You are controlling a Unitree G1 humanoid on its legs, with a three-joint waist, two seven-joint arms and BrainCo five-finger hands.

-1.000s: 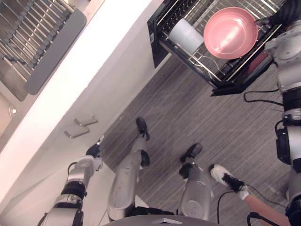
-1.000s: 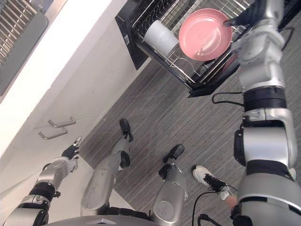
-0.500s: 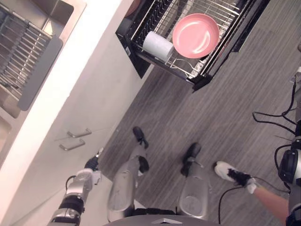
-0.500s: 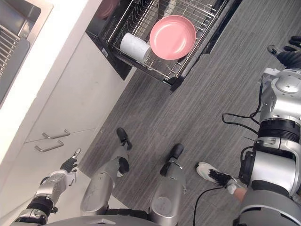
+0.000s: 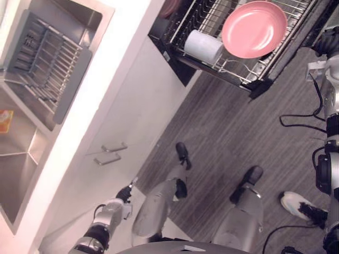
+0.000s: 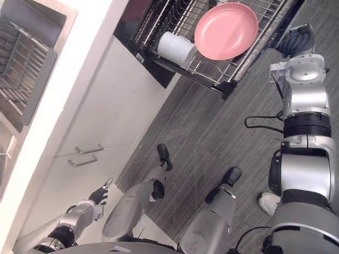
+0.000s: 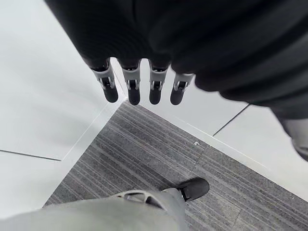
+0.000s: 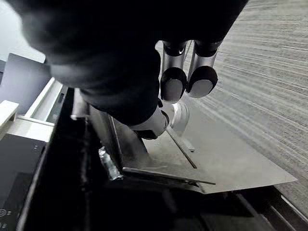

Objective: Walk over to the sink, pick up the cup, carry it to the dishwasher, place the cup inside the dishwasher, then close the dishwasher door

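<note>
Basically the cup (image 5: 204, 46) is already in the dishwasher: white, lying on its side in the pulled-out wire rack (image 5: 241, 71), top centre of the left eye view. Just beside it, to its right, a pink plate (image 5: 254, 29) leans in the same rack. Walking, pickup, carry and placing look done, judging by where the cup lies. Left to do: closing. The dishwasher door (image 8: 231, 163) is down and open, its metal inner face showing in the right wrist view, and the rack probably has to slide in first.

The right hand (image 6: 296, 39) hangs at the upper right, near the rack's outer end and over the door. It holds no cup; whether it is released or clenched I cannot tell. The left hand (image 5: 124, 193) sits at the lower left, close to the white cabinet front (image 5: 143, 100), and its fingers (image 7: 134, 89) are straight and released, with nothing in them.

Counts:
- Cups: one.
- Plates: one.
- Racks pulled out: one.
- Cabinet handles (image 5: 108, 153): two, left of centre, one under the other.
- Sinks (image 5: 21, 159): one, at the left edge.
- Grey drain grids (image 5: 47, 63): one, across the sink's upper part.
- Small orange items (image 5: 5, 119): one, in the sink; can't tell what it is.
- Person's white shoes (image 5: 299, 203): one, lower right on the grey floor (image 5: 222, 127).
</note>
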